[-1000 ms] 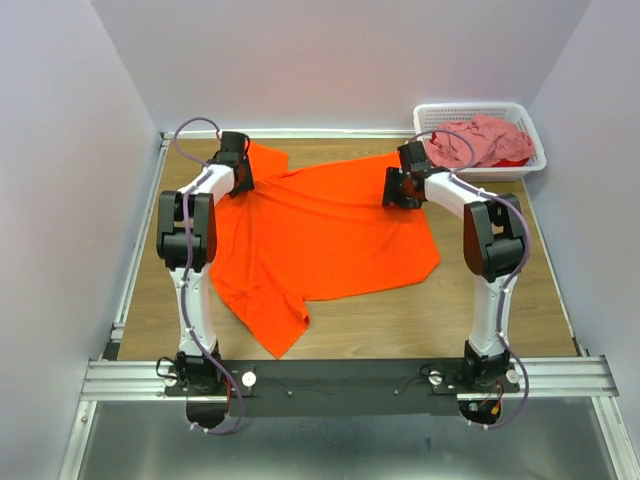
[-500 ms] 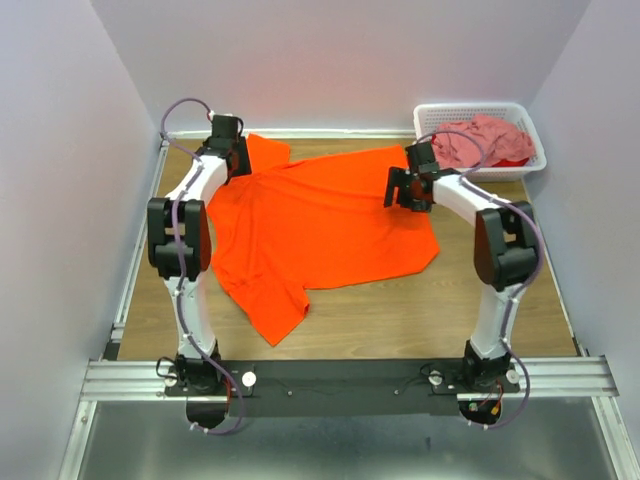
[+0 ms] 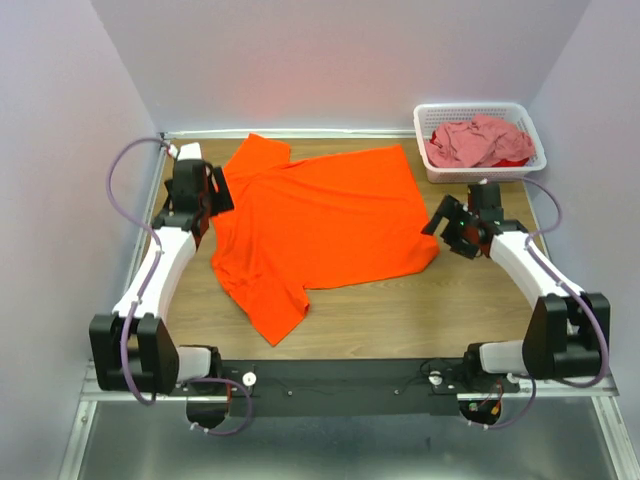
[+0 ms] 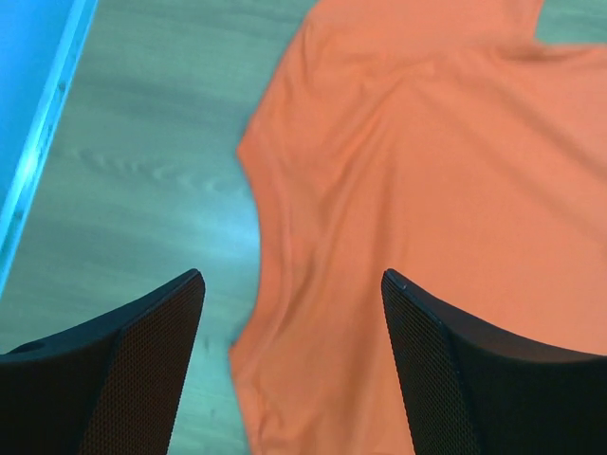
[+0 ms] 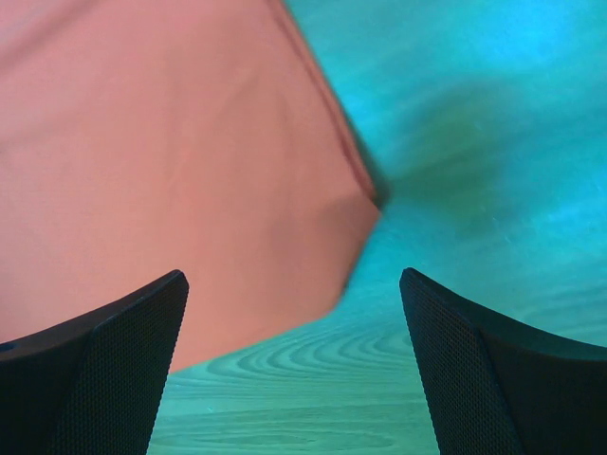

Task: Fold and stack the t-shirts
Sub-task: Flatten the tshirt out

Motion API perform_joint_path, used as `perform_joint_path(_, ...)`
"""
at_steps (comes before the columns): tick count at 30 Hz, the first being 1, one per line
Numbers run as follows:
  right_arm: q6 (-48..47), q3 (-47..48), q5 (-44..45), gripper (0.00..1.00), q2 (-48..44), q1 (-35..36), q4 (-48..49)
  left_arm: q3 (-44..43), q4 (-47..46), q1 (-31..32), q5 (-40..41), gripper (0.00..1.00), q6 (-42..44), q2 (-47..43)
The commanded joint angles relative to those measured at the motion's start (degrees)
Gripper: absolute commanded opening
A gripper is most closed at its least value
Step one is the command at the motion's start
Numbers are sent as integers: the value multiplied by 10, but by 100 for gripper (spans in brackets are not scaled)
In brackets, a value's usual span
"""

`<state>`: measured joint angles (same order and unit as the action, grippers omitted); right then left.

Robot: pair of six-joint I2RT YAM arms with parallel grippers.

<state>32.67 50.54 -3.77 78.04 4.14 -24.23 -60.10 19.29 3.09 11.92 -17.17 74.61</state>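
Lying flat and mostly spread on the wooden table [image 3: 400,320], the orange t-shirt [image 3: 320,225] has its long axis running from 9 o'clock to 3 o'clock in the top view: collar and both sleeves at the 9 o'clock end, and the straight hem at the 3 o'clock end. The left gripper [image 3: 213,190] sits at the collar end, so the cloth lies at its 3 o'clock. Its wrist view shows the two fingers spread wide with nothing between them, over the curved collar edge and bare wood. The right gripper [image 3: 447,222] is just beside the near hem corner, with the shirt at its 9 o'clock. Its fingers are also parted wide and hold nothing, and that corner lies just ahead of them. Each arm is therefore nearer one short end, the left to the collar and sleeves, the right to the hem. A fold across the long axis would likely call for both to take hold at once (the near sleeve, at about 7 o'clock, sprawls toward the arm bases and may need tucking first). The pink t-shirt [image 3: 478,140] lies heaped in the white basket [image 3: 530,110] at the table's 1 o'clock corner, well apart from the left gripper and nearer the right one.
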Motion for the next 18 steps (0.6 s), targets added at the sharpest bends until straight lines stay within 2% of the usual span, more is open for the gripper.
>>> perform_joint_path(1,73,-69,-38,100,-55,-30,-2,84,8,2,2,83,-19,-91)
perform_joint_path(7,128,-159,-101,98,-78,-34,97,196,-64,2,21,83,-38,-176)
perform_joint_path(12,145,-218,-99,96,-73,-34,175,218,-105,2,5,82,-28,-177)
perform_joint_path(18,149,-241,-111,95,-40,-34,237,220,-127,2,6,81,-12,-176)
